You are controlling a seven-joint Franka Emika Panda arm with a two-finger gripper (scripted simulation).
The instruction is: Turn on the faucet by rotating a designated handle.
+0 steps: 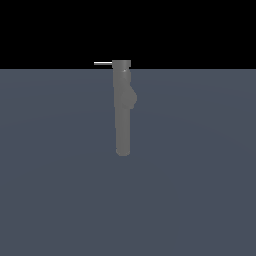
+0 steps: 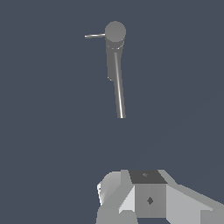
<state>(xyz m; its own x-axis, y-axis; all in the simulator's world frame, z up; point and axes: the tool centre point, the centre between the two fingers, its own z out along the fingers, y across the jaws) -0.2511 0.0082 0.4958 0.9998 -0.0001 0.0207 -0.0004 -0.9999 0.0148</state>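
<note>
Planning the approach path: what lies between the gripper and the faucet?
Nothing: in the wrist view only bare blue-grey floor separates the gripper from the faucet.

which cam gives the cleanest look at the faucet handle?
Exterior view: the handle shows side-on as a bright thin rod against black, projecting from the faucet cap toward that view's left. In the wrist view the handle is visible but dimmer against the grey floor.

Flat slate-blue floor [image 1: 60,190], black backdrop [image 1: 200,30] above it
</note>
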